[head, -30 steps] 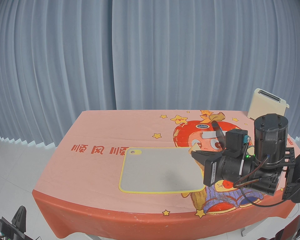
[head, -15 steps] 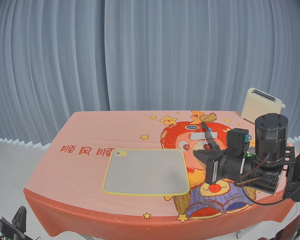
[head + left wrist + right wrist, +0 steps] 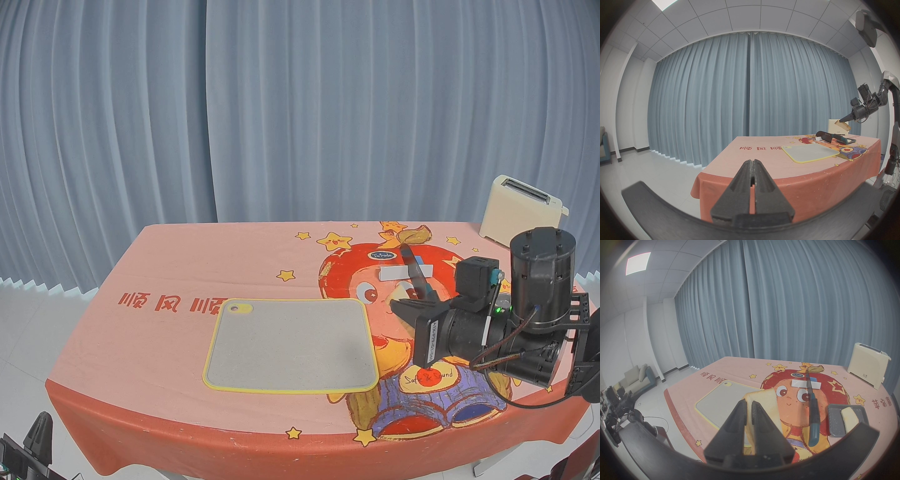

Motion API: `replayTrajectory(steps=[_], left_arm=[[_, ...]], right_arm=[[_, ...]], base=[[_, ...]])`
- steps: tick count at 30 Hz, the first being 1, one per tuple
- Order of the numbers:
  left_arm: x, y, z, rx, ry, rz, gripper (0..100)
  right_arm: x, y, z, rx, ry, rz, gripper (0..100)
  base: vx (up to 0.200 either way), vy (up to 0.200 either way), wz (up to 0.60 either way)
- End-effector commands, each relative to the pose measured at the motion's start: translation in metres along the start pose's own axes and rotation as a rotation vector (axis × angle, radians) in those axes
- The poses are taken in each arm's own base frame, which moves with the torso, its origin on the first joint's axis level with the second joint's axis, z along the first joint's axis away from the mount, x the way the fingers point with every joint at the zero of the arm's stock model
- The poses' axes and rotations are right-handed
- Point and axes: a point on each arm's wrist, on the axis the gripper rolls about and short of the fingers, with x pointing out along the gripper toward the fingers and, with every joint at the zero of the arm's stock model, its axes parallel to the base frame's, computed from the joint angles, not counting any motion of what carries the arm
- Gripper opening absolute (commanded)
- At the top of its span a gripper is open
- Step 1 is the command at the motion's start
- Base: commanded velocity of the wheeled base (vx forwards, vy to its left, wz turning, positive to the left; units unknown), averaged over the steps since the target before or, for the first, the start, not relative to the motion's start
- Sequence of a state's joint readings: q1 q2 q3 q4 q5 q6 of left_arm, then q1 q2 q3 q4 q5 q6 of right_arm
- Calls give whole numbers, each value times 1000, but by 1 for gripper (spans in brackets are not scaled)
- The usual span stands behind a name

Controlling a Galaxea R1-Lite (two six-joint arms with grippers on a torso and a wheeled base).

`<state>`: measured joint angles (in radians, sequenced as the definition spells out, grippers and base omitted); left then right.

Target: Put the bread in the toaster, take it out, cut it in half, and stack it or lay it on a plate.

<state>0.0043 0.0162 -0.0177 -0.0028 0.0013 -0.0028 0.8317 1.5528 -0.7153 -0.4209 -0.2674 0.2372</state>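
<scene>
Pale bread slice (image 3: 767,410) is pinched edge-on in the right gripper (image 3: 749,405). It is held up clear of the table (image 3: 187,262), just beside the right edge of the cutting board (image 3: 720,402) and near the knife (image 3: 813,408). The jaws grip only one side of the slice, and most of it sticks out past the fingertips. The idle left gripper (image 3: 753,182) has its fingers pressed together on nothing, low off the table's near-left corner and well apart from everything. The cream toaster (image 3: 522,209) stands at the far right corner, slot up, well apart from the bread.

Judged step: carry to the toaster, insertion not yet started.

Risks:
1. The crumb is soft and the grip area small, so the slice may sag, tear or pivot in the jaws on the swing across and arrive tilted.
2. The slot is long and narrow. If the slice's plane is not lined up with it, the lower edge will likely catch on the rim and fold. It could also shove the light toaster toward the table edge close by.
3. The likely path crosses the knife and the white strip (image 3: 406,272) under its blade. It also passes near the grey tray (image 3: 833,427) holding a second slice (image 3: 850,416), so too low a pass could knock either.
4. Squeezing harder to stop slip would crush the bread.

The slot interior is hidden, so I cannot tell whether it is free.
</scene>
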Motion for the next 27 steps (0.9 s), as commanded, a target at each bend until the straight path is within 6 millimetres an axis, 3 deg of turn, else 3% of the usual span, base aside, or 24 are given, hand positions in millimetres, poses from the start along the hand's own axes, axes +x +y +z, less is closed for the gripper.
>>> replayTrajectory(steps=[1,21,27], left_arm=[[1,0,-5,0,7,2,0],[1,0,-5,0,7,1,0],[1,0,-5,1,7,1,0]], right_arm=[[0,0,0,0,1,0,0],[2,-4,-2,2,8,-15,0],[1,-4,-3,1,11,-14,0]], base=[[0,-200,0],[0,-200,0],[0,0,0]])
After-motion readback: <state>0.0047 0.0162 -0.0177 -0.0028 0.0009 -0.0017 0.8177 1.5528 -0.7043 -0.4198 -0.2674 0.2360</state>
